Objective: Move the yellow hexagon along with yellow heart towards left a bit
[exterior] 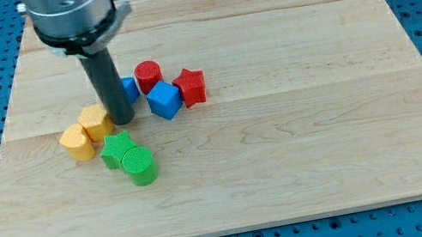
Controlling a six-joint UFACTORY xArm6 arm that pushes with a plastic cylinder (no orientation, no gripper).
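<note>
One upright rod, my tip (123, 120) touching the yellow hexagon (96, 120)

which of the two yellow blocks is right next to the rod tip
The yellow block on the view's right, beside my tip. The other yellow block sits farther to the view's left, with the first one between it and my tip.

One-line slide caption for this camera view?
My tip sits just right of the yellow hexagon block and yellow heart block on the wooden board.

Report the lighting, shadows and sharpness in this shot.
Camera view: even, soft light, no glare on the board; only faint shadows under my tip and the green blocks; blocks in focus, the arm's top cropped at the view's top.
</note>
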